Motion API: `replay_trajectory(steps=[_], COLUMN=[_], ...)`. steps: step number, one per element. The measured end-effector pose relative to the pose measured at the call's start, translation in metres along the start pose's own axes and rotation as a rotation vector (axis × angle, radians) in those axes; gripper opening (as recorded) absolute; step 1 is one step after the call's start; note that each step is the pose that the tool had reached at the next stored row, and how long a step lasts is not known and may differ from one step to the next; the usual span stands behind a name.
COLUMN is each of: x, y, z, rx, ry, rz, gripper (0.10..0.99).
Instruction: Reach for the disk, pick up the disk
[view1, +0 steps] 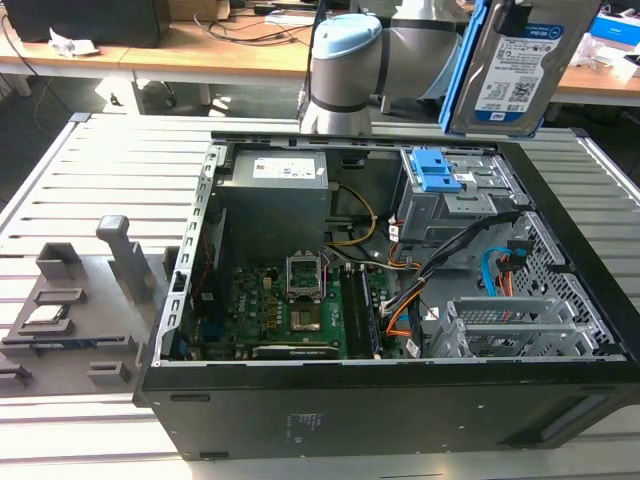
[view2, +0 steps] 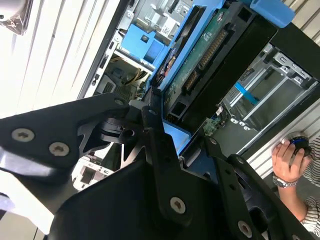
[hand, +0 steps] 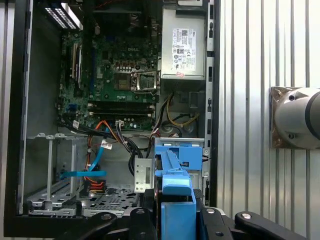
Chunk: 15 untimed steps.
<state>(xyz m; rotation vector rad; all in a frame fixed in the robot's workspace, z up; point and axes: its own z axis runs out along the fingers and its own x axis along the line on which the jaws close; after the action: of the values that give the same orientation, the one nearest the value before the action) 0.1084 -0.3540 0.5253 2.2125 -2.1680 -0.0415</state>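
— What's the scene in the lab?

— A slatted table (view1: 60, 170) carries an open case (view1: 400, 410) lying on its side, with its board (view1: 290, 310) and power supply (view1: 275, 185) exposed.

— And the arm?

— The arm (view1: 345, 60) stands just behind the case, near the power supply end.

— Where is the disk?

— The disk (view1: 515, 65) hangs in the air above the case's rear corner, on the exterior view's right. It stands nearly upright and is clear of the drive bay (view1: 450, 190) below it. Its label faces the room, and its blue frame runs down one edge.

— Does the gripper have it?

— Yes. In the second wrist view the gripper (view2: 180, 125) has its black fingers (view2: 156, 135) pinching the disk (view2: 200, 60) by the blue frame. The first wrist view shows that frame (hand: 175, 185) between them, over the case.

— Anything else nearby?

— A grey tray (view1: 100, 350) sits beside the case on the exterior view's left. A person's hand (view2: 286, 162) rests just outside the case wall.
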Motion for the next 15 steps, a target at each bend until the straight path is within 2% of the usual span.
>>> replay_trajectory(steps=[4, 11, 15], x=[0.0, 0.0008, 0.0081], y=[-0.013, -0.0149, -0.0148], z=[-0.0006, -0.0008, -0.0006], rx=[0.0, 0.0, 0.0], ry=[-0.0001, 0.0002, 0.0], rz=[0.0, 0.0, 0.0], gripper=[0.369, 0.369, 0.369])
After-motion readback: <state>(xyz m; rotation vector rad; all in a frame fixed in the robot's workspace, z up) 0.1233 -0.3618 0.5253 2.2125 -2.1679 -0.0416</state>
